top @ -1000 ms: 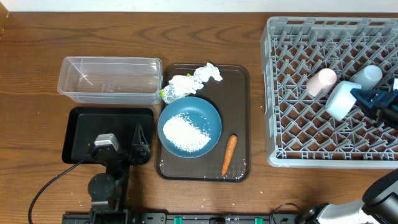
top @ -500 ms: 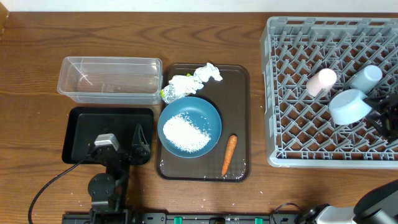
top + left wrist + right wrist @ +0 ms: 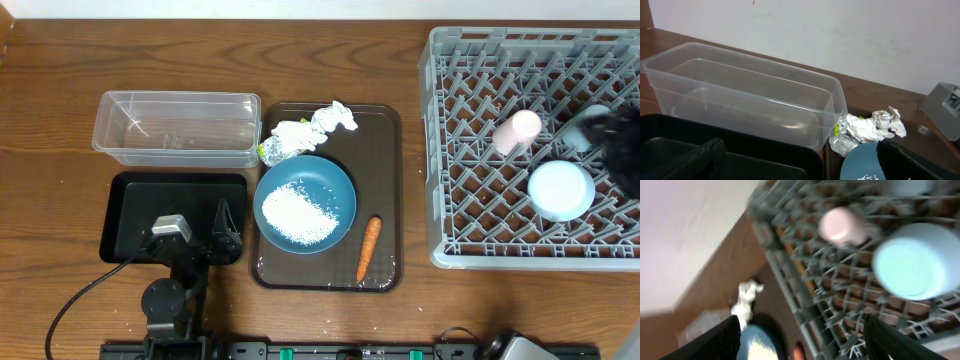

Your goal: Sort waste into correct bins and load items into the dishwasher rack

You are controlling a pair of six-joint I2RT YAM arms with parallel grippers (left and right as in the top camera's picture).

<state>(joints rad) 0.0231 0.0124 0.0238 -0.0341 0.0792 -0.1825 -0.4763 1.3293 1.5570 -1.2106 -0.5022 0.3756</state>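
The grey dishwasher rack fills the right side. In it the small pale-blue bowl lies upside down, free of any grip, beside the pinkish-white cup. My right gripper is open and empty above the rack, a dark blur in the overhead view. The pale-blue cup shows at the top edge. The dark-blue bowl holds white rice. A carrot and crumpled wrappers lie beside it. My left gripper rests open over the black bin, in front of the clear tub.
The dark-blue bowl, carrot and wrappers sit on a flat brown serving tray between the bins and the rack. The left arm's cable trails across the table's front left. A pale wall stands behind the table.
My right gripper has opened and let go of the small pale-blue bowl, which now rests upside down in the rack. The right arm has pulled away toward the back right. The left arm has not moved.
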